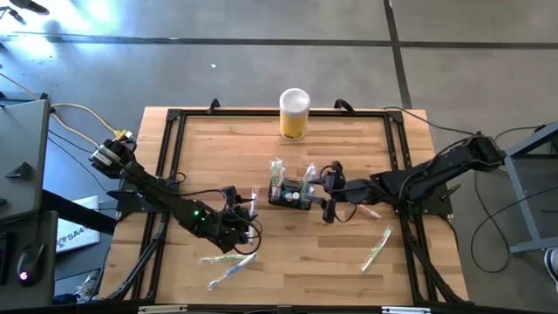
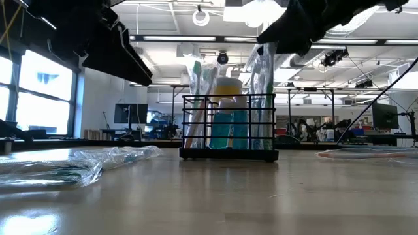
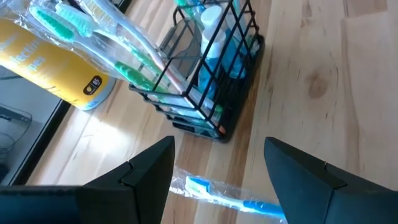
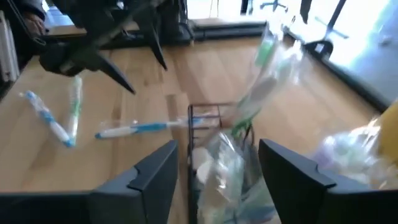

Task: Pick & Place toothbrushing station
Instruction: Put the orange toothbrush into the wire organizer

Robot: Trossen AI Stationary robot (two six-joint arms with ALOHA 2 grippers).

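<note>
The toothbrushing station, a small black wire caddy (image 1: 290, 195) (image 2: 228, 130), stands by its base on the wooden table near the middle. Wrapped toothbrushes (image 3: 118, 43) lean out of it, and a blue bottle (image 2: 230, 129) stands inside. My right gripper (image 1: 326, 193) (image 4: 214, 180) is open at the caddy's right side. Its fingers stand on either side of a wrapped green toothbrush (image 4: 252, 106) that leans in the caddy (image 4: 205, 121). My left gripper (image 1: 248, 209) (image 3: 217, 177) hangs open to the caddy's left and nearer the table's front, above a blue toothbrush (image 3: 230, 198) that lies on the table.
A yellow cylinder with a white lid (image 1: 295, 113) stands at the table's far edge. Wrapped toothbrushes lie near the front edge, at the left (image 1: 228, 261) (image 1: 229, 277) and at the right (image 1: 377, 248). A black frame (image 1: 174, 118) runs around the table top.
</note>
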